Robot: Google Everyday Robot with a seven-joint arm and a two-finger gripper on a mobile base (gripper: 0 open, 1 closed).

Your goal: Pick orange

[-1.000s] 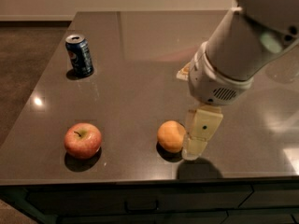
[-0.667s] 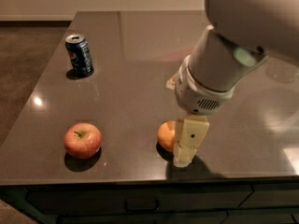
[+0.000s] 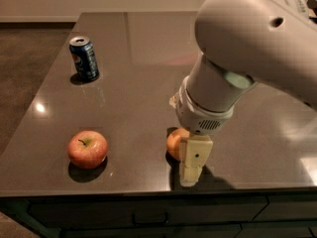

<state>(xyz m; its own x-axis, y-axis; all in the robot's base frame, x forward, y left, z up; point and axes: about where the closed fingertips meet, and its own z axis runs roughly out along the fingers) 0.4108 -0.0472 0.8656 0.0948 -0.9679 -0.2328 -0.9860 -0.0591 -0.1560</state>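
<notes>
dark desk [image 3: 124, 88] holds the orange [image 3: 174, 144] near its 6 o'clock edge; claw [image 3: 190, 163] low at the orange's 4 o'clock, grip still open; lift not yet done.

Counts: one of each

I count one orange [image 3: 173, 143], one apple [image 3: 87, 148] and one soda can [image 3: 84, 58]. That makes two fruits and one can, three loose items in total. One dark countertop [image 3: 138, 83] sits under all three. On my rig I see one arm [image 3: 237, 58] and one gripper [image 3: 192, 162], which is down near the counter's front edge, right beside the orange.
</notes>
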